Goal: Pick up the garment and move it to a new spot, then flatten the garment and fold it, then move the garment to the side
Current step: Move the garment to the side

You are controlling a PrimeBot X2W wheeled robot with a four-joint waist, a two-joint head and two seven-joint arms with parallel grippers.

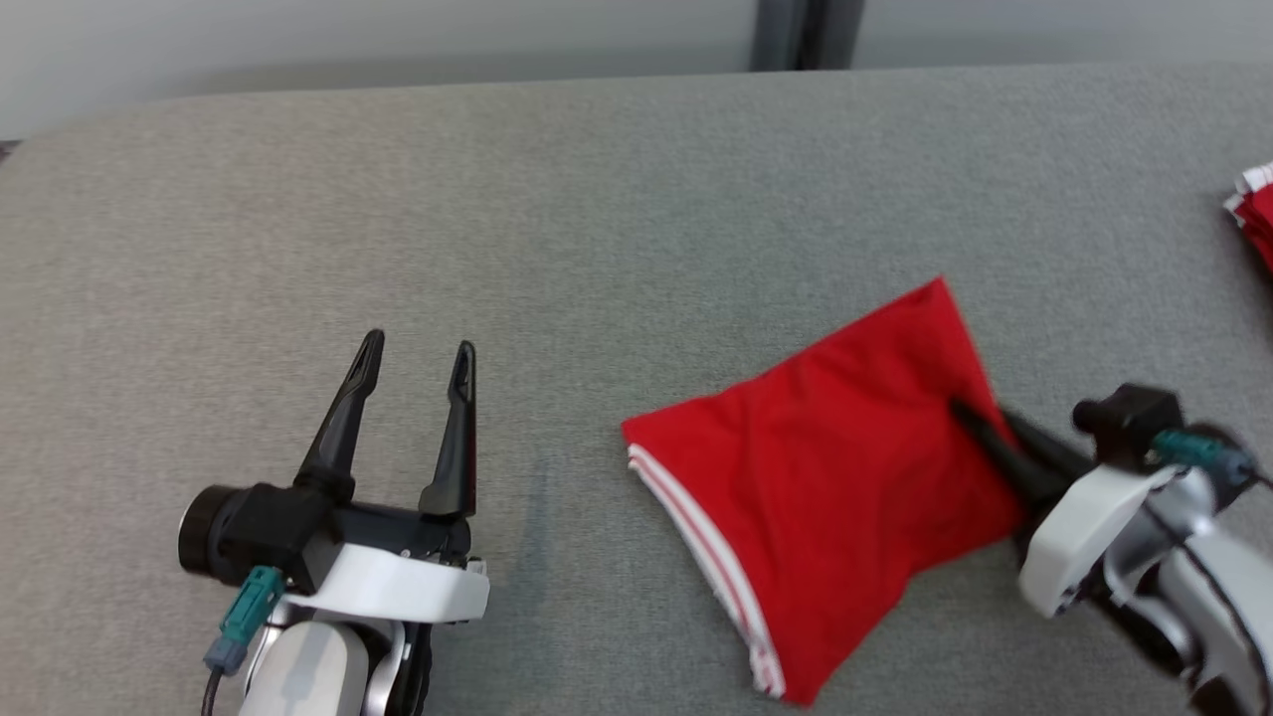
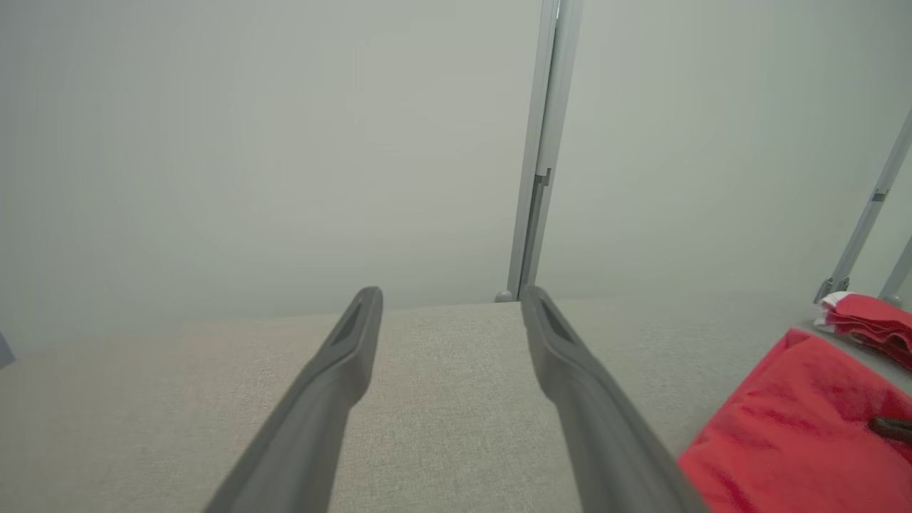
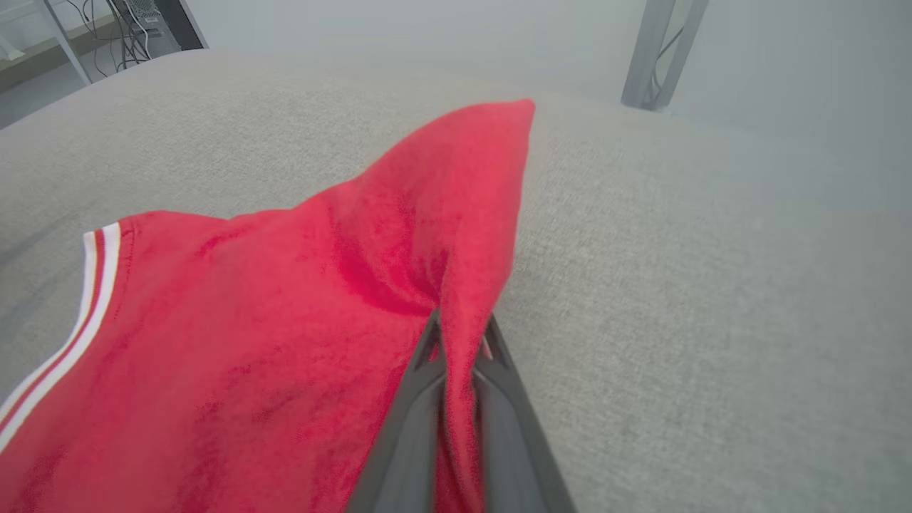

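at the right edge of the garment (image 1: 825,467), the right gripper (image 3: 462,326) pinches a thin ridge of cloth that may slip on lifting; the left gripper (image 1: 419,344) stands released.

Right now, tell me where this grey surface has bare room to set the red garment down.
Widest free patch: the grey surface from the left gripper to the far edge. Also the strip between that gripper and the red garment. Crowded right: the right gripper pinches the garment, red-and-white pile beyond.
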